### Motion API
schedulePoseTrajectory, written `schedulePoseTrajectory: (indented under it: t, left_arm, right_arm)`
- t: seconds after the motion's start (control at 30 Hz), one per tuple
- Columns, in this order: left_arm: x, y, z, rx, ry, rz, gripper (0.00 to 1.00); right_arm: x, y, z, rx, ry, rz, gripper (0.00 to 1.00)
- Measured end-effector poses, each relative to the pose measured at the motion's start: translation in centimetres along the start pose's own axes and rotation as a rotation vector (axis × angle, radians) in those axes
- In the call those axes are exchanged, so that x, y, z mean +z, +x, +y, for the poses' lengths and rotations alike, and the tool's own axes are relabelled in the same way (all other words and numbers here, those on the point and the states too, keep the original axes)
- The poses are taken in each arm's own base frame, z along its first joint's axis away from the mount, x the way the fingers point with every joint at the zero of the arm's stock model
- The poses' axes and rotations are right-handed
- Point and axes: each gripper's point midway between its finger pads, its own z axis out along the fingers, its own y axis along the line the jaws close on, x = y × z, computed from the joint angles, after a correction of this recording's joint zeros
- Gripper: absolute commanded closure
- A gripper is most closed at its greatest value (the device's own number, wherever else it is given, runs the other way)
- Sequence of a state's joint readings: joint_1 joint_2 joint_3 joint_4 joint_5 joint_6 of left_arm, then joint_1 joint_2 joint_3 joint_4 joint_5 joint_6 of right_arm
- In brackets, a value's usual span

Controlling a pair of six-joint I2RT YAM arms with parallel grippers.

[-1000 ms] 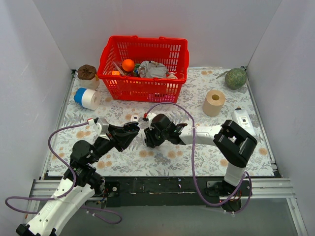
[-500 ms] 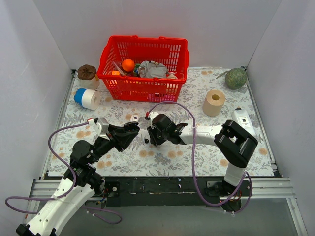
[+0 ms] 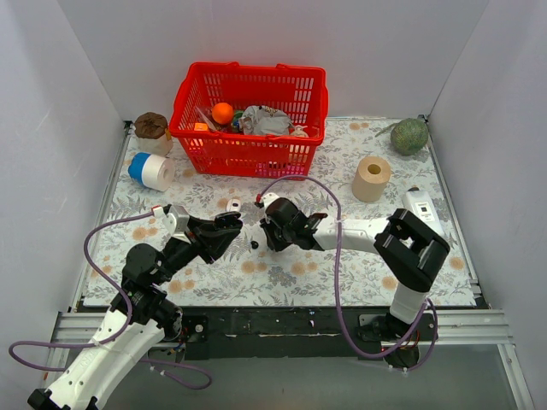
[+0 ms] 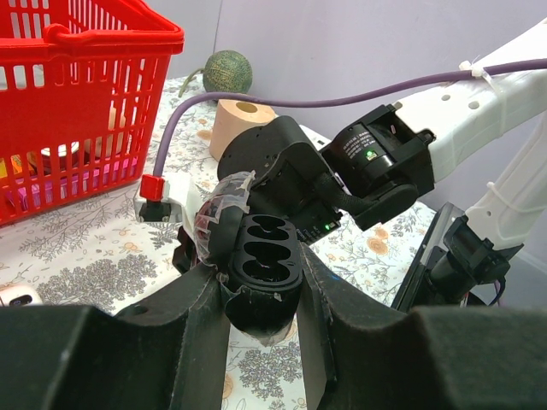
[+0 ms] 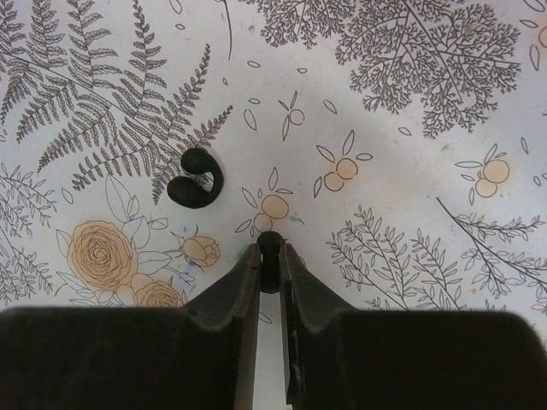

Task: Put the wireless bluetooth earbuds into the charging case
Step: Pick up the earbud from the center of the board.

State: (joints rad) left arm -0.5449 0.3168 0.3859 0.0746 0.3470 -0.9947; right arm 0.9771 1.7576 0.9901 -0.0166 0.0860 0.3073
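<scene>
Biggest first: the table (image 3: 342,273) has open room in the middle. The red basket (image 3: 248,145) at the far edge and the paper roll (image 3: 372,178) on the right are both well apart from the action.

The left gripper (image 3: 231,224) is clamped tight on the charging case (image 4: 261,260), with both sockets empty and facing up.

The right gripper (image 5: 270,256) has its jaws almost closed, pinching a black earbud (image 5: 270,245) at the very tips, right at the mat. A second black earbud (image 5: 195,179) lies on the mat just left of it.

I'd guess these buds are featherlight, hard and glossy, so slippery. Squeeze too hard and one could squirt out, so gentle pressure across the widest part seems safest. The sockets are snug, so there's little margin.
</scene>
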Motion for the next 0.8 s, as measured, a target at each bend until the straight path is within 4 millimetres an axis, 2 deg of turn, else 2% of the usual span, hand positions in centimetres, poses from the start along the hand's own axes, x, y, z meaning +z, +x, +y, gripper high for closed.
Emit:
schedulePoseTrajectory:
  t: [0.13,0.2,0.27,0.37,0.47,0.6,0.7,0.8]
  left_arm:
    - [0.0,0.0,0.0,-0.001,0.001,0.000,1.00]
    - [0.0,0.0,-0.1,-0.005,0.002,0.001,1.00]
    - [0.1,0.0,-0.1,-0.008,0.004,0.002,1.00]
    - [0.3,0.2,-0.1,-0.014,0.009,0.009,1.00]
    - [0.7,0.2,-0.3,-0.028,0.025,0.011,1.00]
    - [1.7,-0.4,-0.7,-0.056,0.067,-0.029,1.00]
    - [2.7,-0.2,-1.4,-0.082,0.128,-0.026,1.00]
    - [3.7,0.3,-2.5,-0.104,0.226,-0.006,1.00]
  right_arm:
    - [-0.9,-0.2,-0.4,-0.003,0.022,-0.002,0.99]
    - [-2.4,-1.2,-0.3,-0.013,0.021,-0.029,0.99]
    - [-4.8,-2.8,0.1,-0.031,0.002,-0.080,0.99]
    - [-10.2,-6.1,1.1,-0.071,-0.045,-0.207,0.99]
    - [-16.4,-9.2,2.1,-0.122,-0.095,-0.331,0.99]
    - [-24.3,-12.3,3.4,-0.194,-0.157,-0.469,0.99]
    - [-29.7,-13.5,5.0,-0.258,-0.241,-0.541,0.99]
    - [-33.0,-12.8,6.5,-0.316,-0.341,-0.567,0.99]
